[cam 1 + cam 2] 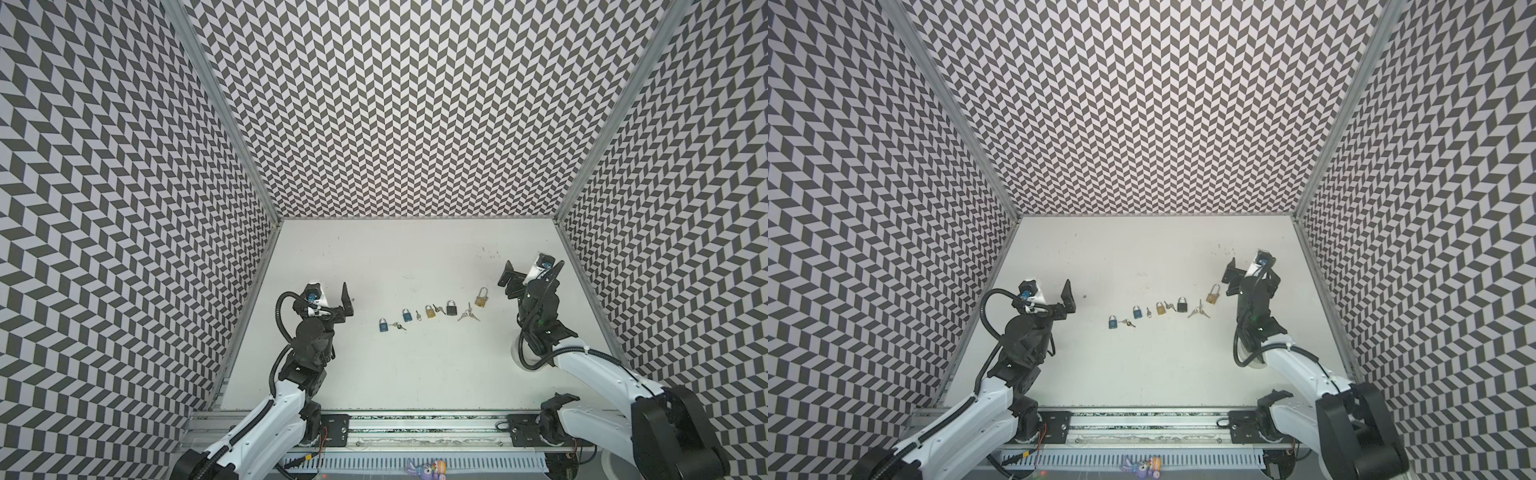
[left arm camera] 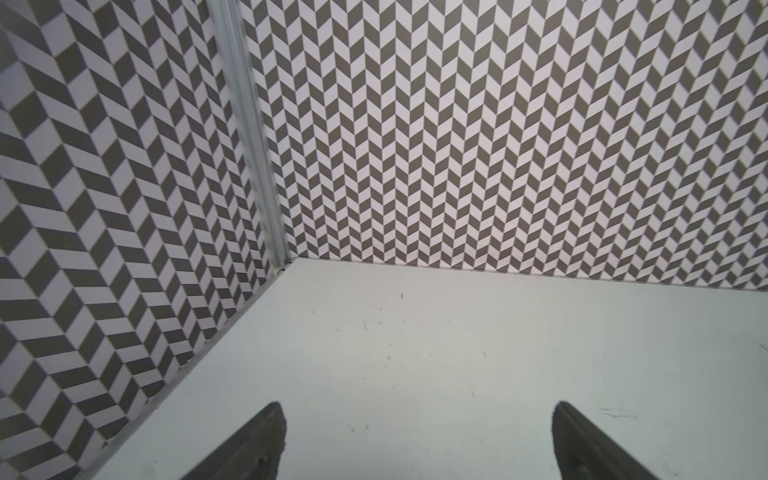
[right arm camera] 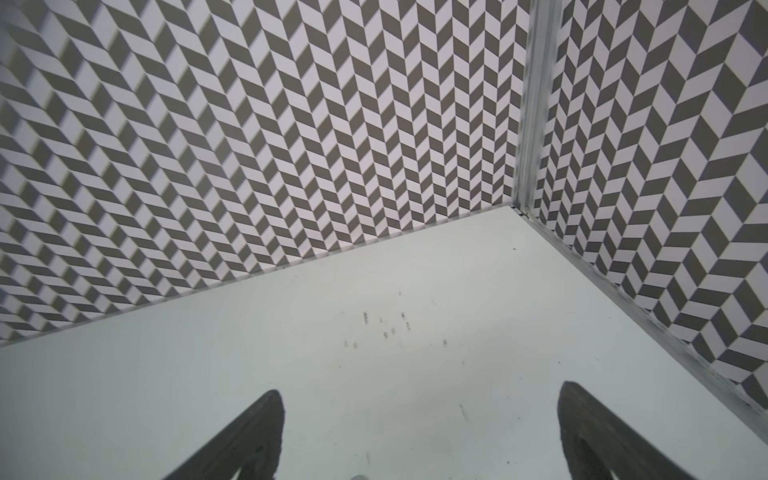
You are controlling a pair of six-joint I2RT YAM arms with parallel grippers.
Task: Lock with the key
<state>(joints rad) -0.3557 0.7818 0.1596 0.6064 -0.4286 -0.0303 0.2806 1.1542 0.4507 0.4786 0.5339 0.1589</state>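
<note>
Several padlocks lie in a row on the white table in both top views: two blue ones [image 1: 382, 325] [image 1: 407, 316], a gold one [image 1: 429, 311], a black one [image 1: 451, 308] and a brass one [image 1: 481, 297] with a tall shackle. Small keys [image 1: 400, 326] [image 1: 418, 316] [image 1: 436, 308] lie between them, and a key bunch [image 1: 468, 315] lies beside the brass lock. My left gripper [image 1: 347, 301] [image 2: 419, 415] is open and empty, left of the row. My right gripper [image 1: 509, 276] [image 3: 419, 403] is open and empty, right of the brass lock.
Chevron-patterned walls [image 1: 415, 124] close the table on three sides, with metal corner posts [image 2: 257, 166] [image 3: 532, 104]. A metal rail [image 1: 415, 428] runs along the front edge. A white round object [image 1: 519, 353] sits under my right arm. Both wrist views show only bare table.
</note>
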